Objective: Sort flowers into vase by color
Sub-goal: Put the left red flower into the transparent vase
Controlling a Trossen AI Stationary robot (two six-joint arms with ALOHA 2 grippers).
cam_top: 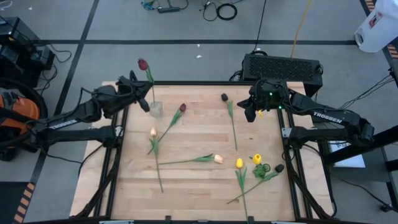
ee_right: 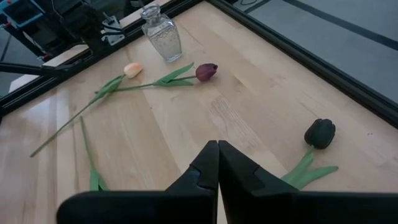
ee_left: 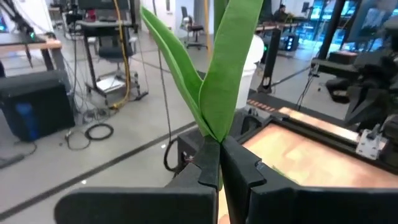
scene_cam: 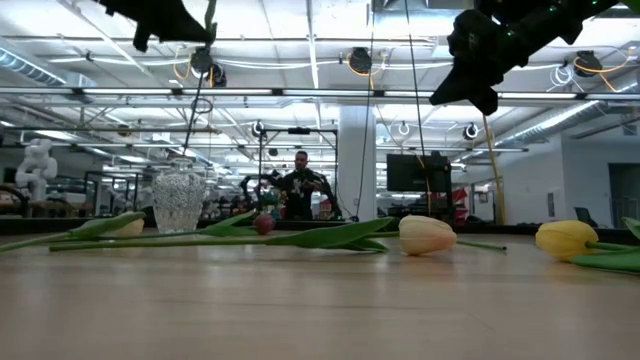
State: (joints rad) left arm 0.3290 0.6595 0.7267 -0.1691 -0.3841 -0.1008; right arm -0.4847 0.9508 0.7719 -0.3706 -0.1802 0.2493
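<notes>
My left gripper [cam_top: 144,94] is shut on a dark red tulip [cam_top: 143,64] over the small glass vase [cam_top: 155,109], which stands at the table's far left. The vase [scene_cam: 178,201] also shows in the low view. My right gripper [cam_top: 251,113] hangs shut and empty above the table's far right. Other flowers lie flat on the wood: a dark red one [cam_top: 182,107], two cream-peach ones [cam_top: 153,132] [cam_top: 218,158], a near-black one [cam_top: 224,97], two yellow ones [cam_top: 239,163] [cam_top: 257,159] and a dark one [cam_top: 279,168]. My left gripper pinches the tulip between its two fingers where the green leaves meet the stem [ee_left: 211,135]. The fingers come level and lie across the stem. The flower stands upright, head up, and its lower stem [scene_cam: 195,110] hangs toward the vase's mouth. Whether the stem's end is inside, I cannot tell.
A black frame [cam_top: 199,83] runs round the wooden table. A black box [cam_top: 283,65] sits beyond the far right edge. The head of the flat-lying dark red flower lies between the vase and the near-black flower. A person [scene_cam: 301,185] shows far off in the room behind.
</notes>
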